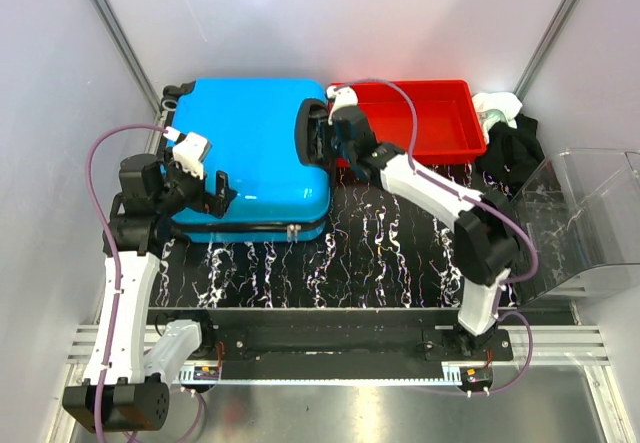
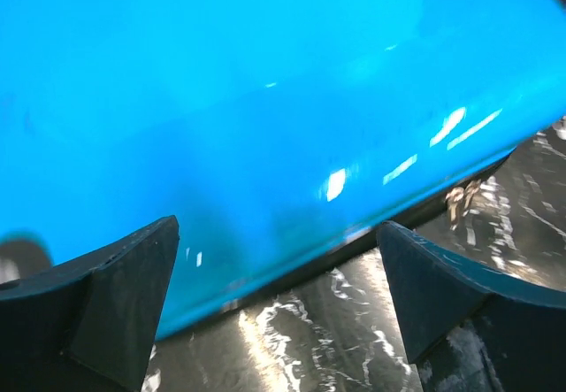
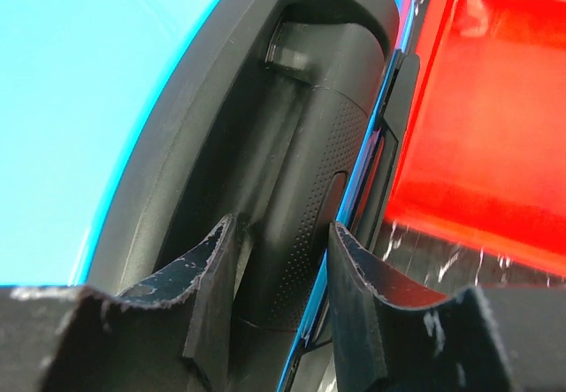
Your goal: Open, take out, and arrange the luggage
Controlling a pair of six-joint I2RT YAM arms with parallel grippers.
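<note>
The luggage is a bright blue hard-shell suitcase lying flat and closed at the back left of the table. Its shell fills the left wrist view. My left gripper hovers over the case's front-left edge, open wide, with nothing between the fingers. My right gripper is at the case's right side. Its fingers sit on either side of the black textured side handle and are shut on it.
A red tray stands right of the case, close behind the right gripper. Black cloth and a white item lie beyond it. A clear plastic bin stands at the far right. The tabletop is black marble-patterned.
</note>
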